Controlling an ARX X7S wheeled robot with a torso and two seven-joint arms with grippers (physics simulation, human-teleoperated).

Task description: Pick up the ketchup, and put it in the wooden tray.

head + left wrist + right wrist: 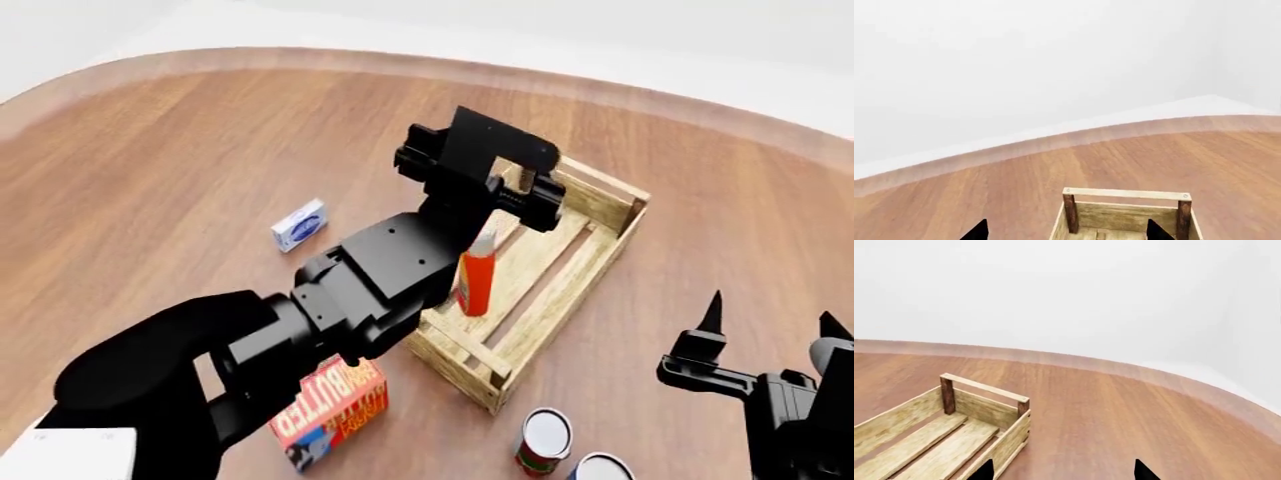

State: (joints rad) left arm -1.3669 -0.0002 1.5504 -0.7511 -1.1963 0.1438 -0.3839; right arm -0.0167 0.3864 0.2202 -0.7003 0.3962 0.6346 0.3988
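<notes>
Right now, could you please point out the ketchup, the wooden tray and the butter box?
ketchup (475,281): head view, orange body.
wooden tray (583,268): head view, long side rail.
butter box (330,400): head view, red top face.

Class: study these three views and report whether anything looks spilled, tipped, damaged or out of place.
Nothing stands out. The ketchup stands upright inside the wooden tray under the left gripper; no spill shows. The butter box, cans and small blue box rest intact on the table.

left: our left gripper (514,195) reaches forward, fingers spread | right: our right gripper (771,335) low, fingers apart
</notes>
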